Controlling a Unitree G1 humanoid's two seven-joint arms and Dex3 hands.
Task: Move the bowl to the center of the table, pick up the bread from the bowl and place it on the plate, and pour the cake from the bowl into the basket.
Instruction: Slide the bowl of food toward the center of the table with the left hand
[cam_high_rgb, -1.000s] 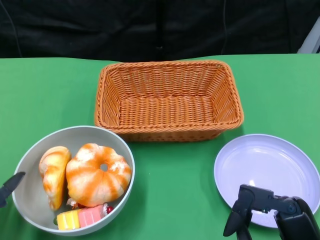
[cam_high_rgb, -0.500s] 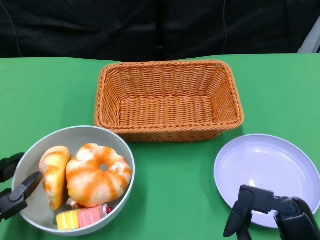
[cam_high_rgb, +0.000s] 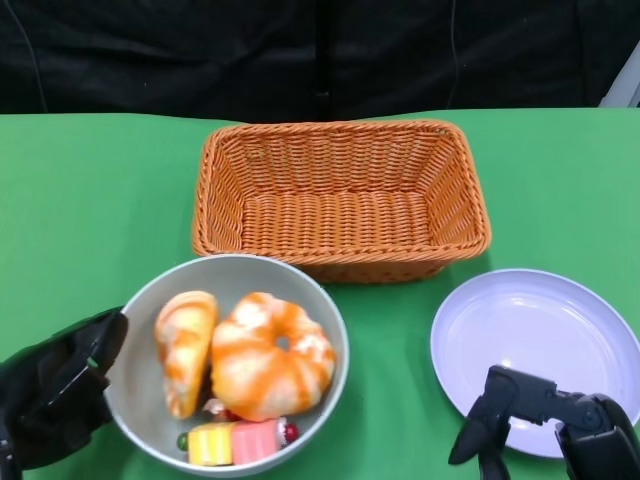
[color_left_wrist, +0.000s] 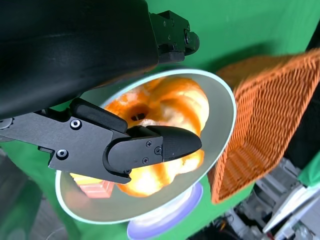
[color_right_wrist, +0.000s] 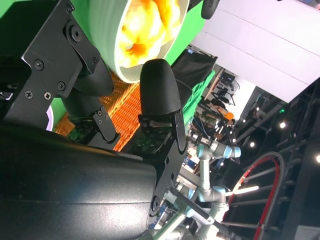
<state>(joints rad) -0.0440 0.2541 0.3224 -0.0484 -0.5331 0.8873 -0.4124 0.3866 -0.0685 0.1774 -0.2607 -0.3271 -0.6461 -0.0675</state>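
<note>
The grey bowl (cam_high_rgb: 140, 385) sits just left of the table's middle, in front of the basket. It holds a round orange-and-white bread (cam_high_rgb: 270, 355), a smaller long bread (cam_high_rgb: 183, 345) and pink and yellow cake pieces (cam_high_rgb: 235, 442). My left hand (cam_high_rgb: 55, 400) is open against the bowl's left side; in the left wrist view one finger (color_left_wrist: 150, 147) reaches over the bowl's (color_left_wrist: 222, 115) inside and another lies outside the rim. My right hand (cam_high_rgb: 545, 425) hovers with fingers apart over the near edge of the white plate (cam_high_rgb: 540, 330), holding nothing. The wicker basket (cam_high_rgb: 340, 128) stands empty behind.
The green table (cam_high_rgb: 90, 190) ends at a dark backdrop behind the basket. The bowl's far rim lies close to the basket's front wall. The plate lies at the right, a short gap from the bowl. A white strip shows at the far right corner.
My left hand has pushed against the bowl's left side and the bowl has slid to the right, towards the table's middle. The right hand has stayed put.
</note>
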